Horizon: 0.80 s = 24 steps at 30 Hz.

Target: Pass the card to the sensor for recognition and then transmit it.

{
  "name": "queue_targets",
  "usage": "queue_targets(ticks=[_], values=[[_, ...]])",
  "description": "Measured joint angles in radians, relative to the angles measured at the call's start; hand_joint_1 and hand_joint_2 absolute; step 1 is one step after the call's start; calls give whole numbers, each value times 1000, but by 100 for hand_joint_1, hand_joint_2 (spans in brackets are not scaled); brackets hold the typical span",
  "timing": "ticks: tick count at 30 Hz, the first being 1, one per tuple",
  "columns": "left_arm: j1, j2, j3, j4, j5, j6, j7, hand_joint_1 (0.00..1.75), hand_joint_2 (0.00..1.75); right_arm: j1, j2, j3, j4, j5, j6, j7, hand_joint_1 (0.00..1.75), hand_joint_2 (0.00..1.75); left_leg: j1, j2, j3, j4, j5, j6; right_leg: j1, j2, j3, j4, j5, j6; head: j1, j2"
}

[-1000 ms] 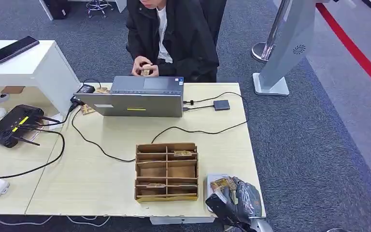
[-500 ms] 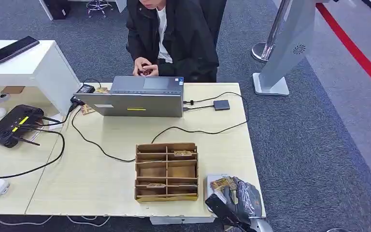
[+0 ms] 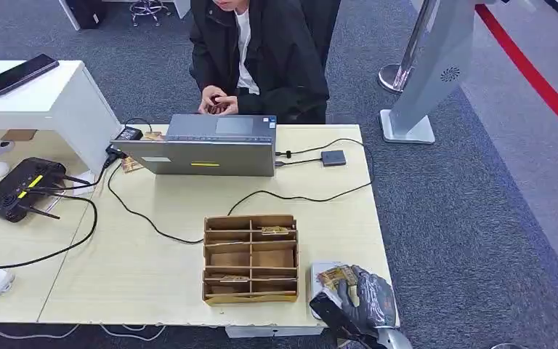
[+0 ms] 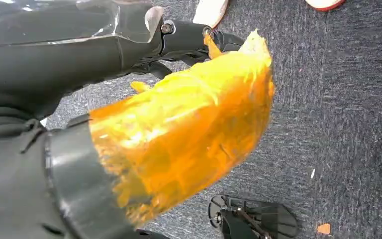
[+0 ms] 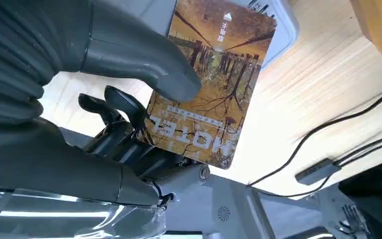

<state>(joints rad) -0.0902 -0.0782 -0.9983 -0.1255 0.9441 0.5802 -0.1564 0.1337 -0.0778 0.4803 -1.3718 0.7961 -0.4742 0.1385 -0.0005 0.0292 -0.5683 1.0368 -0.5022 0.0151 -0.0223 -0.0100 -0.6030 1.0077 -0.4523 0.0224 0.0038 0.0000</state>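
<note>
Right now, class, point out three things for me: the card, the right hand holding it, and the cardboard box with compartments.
card [image 5: 213, 79], right wrist view, on its printed face.
right hand [image 3: 363, 302], head view, on the back of the hand.
cardboard box [image 3: 251, 297], head view, on its front wall.

1. Right hand [image 3: 363, 302] at 5 o'clock table corner, pinching card [image 5: 211, 84] over white sensor pad [image 3: 318, 270].
2. Cardboard divider box [image 3: 250, 258] just beside the hand at 9 o'clock, blocks sideways travel.
3. Open tabletop [image 3: 327, 218] from 12 to 1 o'clock of the hand; black cable [image 3: 298, 196] crosses it.
4. Laptop [image 3: 207, 145] and person [image 3: 258, 51] at 11 o'clock, well apart.
5. Router [image 3: 18, 189] at 9 o'clock, far side.
</note>
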Motion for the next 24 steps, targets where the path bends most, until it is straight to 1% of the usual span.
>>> queue_targets(ticks=[11, 17, 20, 24], values=[[0, 0, -7, 0, 8, 0, 0, 0, 0, 1, 11, -23, -28, 42, -34, -32, 175, 175, 0, 0, 0, 0, 0, 0, 0, 0, 0, 0, 0, 0, 0, 0], [0, 0, -8, 0, 19, 1, -2, 0, 0, 15, 22, -40, -69, 74, -78, -77, 175, 175, 0, 0, -1, 0, 0, 0, 0, 0, -1, 0, 0, 0, 0, 0], [-1, 0, -8, 0, 21, 1, -2, 0, 0, 17, 27, -42, -84, 79, -82, -80, 175, 175, 0, 0, -1, 0, -1, -1, 0, 0, -1, 0, -1, -1, 0, 0], [-1, 0, -9, 0, 25, 1, -3, 0, 0, 25, 30, -46, -111, 90, -95, -101, 175, 175, 0, 0, -1, 0, -1, -1, 0, 0, -1, 0, -1, -1, 0, 0]])
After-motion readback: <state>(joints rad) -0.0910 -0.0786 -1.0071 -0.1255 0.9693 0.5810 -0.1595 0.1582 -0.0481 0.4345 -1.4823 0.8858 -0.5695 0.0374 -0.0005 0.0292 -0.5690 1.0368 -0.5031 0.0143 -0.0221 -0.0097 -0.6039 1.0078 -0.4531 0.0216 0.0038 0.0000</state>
